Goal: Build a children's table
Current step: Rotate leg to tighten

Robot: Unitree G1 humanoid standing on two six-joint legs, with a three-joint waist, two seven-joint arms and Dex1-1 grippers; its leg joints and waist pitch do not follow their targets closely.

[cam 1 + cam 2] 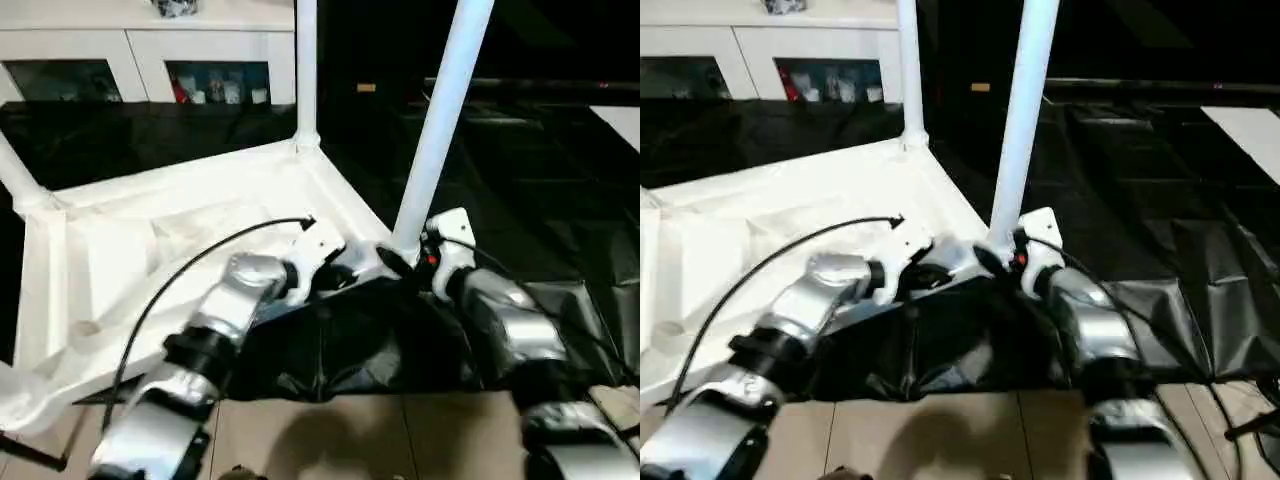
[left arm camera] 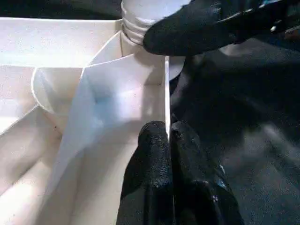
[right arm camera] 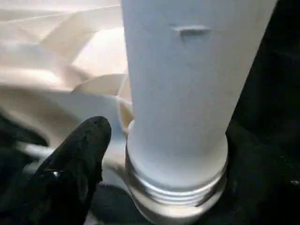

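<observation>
The table top (image 1: 180,240) is laid upside down on black sheeting (image 1: 520,200). A leg (image 1: 440,120) is stood in its near corner socket. The left hand (image 2: 169,140) is clenched on the rim beside that socket. The right hand (image 3: 154,140) is spread around the leg's threaded base.

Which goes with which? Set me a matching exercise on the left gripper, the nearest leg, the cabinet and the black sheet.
1 left gripper
2 nearest leg
3 cabinet
4 black sheet

A spread under the table top
B shut, at the table top's rim
C upright at a corner, thread showing
D at the back, glass doors

Pairs: 1-B, 2-C, 3-D, 4-A
</observation>
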